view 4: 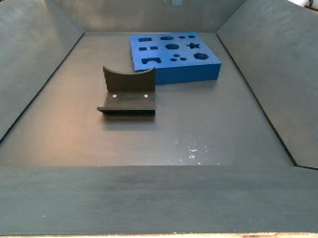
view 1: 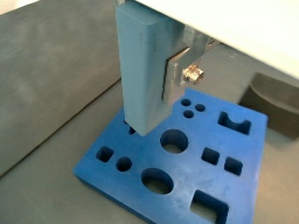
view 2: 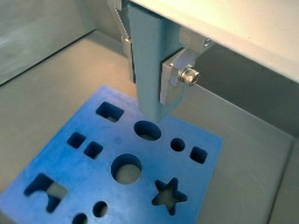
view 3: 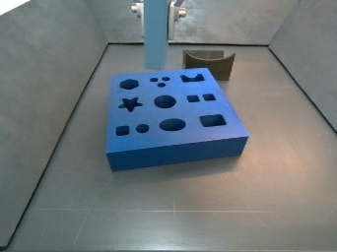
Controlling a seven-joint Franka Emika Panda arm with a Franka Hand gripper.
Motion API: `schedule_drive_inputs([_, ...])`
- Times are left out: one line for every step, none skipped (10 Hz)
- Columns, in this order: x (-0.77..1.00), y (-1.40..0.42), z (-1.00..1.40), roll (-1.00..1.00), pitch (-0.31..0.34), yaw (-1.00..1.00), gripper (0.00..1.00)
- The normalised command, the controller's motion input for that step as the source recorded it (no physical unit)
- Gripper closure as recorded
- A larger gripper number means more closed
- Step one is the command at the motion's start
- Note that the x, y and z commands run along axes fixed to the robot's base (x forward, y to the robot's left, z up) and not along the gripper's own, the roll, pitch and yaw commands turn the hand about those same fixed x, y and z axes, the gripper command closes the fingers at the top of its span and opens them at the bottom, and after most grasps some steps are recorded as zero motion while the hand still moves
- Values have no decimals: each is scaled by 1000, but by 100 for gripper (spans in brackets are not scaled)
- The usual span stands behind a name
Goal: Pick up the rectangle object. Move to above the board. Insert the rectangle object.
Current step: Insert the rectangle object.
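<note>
My gripper [view 1: 152,74] is shut on the rectangle object [view 1: 146,66], a slim light-blue bar that hangs upright from the jaws. One silver finger [view 1: 177,73] presses its side; the other finger shows in a wrist view [view 2: 124,31]. The bar [view 2: 152,61] hangs above the board [view 1: 140,179], a thick bright-blue block with dark cut-out holes. The bar's lower end is over the board's edge region near a round hole [view 2: 147,131], and does not touch it. In a side view the bar [view 3: 157,34] hangs over the far edge of the board [view 3: 171,148]. The board also shows in the other side view [view 4: 174,65].
The dark fixture [view 3: 208,62] stands on the floor just beyond the board's far right corner; it also shows in a side view [view 4: 126,91] and a wrist view [view 1: 274,101]. Grey sloping walls enclose the floor on all sides.
</note>
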Motion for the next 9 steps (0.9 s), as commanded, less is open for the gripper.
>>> schedule_drive_inputs([0,0,0,0,0,-1000,100])
schedule_drive_inputs([0,0,-29,0,0,-1000,100])
schedule_drive_inputs([0,0,-34,0,0,-1000,100])
schedule_drive_inputs([0,0,-54,0,0,-1000,100])
schedule_drive_inputs([0,0,-91,0,0,-1000,100])
schedule_drive_inputs([0,0,-106,0,0,-1000,100])
schedule_drive_inputs([0,0,-111,0,0,-1000,100])
schedule_drive_inputs([0,0,-114,0,0,-1000,100])
schedule_drive_inputs([0,0,-131,0,0,-1000,100])
